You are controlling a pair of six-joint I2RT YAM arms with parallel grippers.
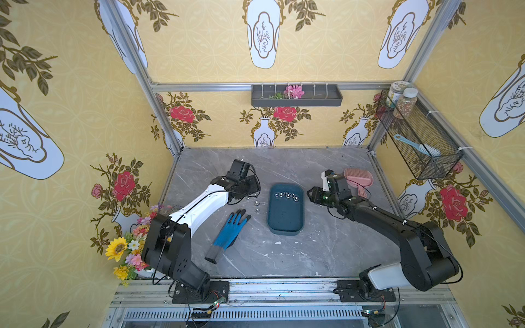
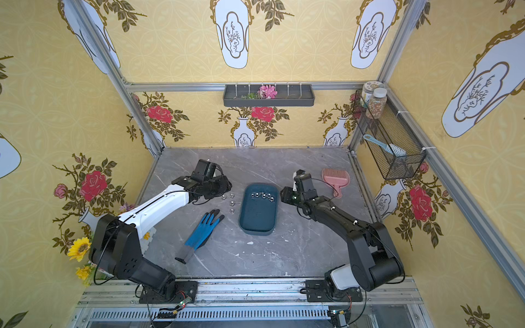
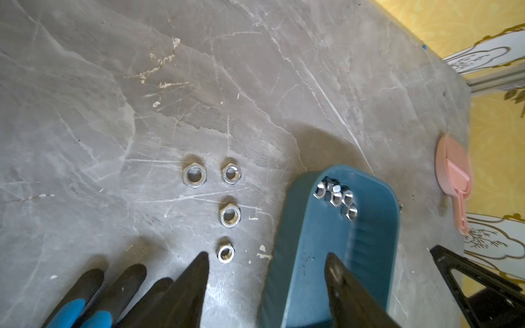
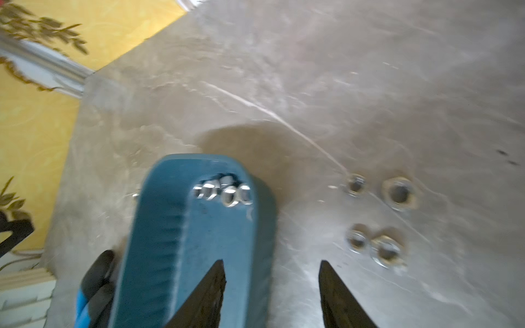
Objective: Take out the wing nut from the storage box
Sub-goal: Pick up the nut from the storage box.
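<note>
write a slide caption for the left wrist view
Left pincer open, four nuts on the table beside the blue tray, more nuts clustered inside it

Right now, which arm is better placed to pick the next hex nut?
Probably right: the right gripper, open, sits beside the hex nuts in the storage box; the left gripper is farther, over the table.

The storage box [image 1: 285,223] is teal-blue, the nuts [image 3: 222,216] silver, the glove [image 1: 231,230] blue-and-black, the tabletop [image 1: 284,257] grey marbled.

Teal storage box [image 1: 285,220], lying flat, perhaps six silvery nuts [image 1: 287,195] clustered at far end
</note>
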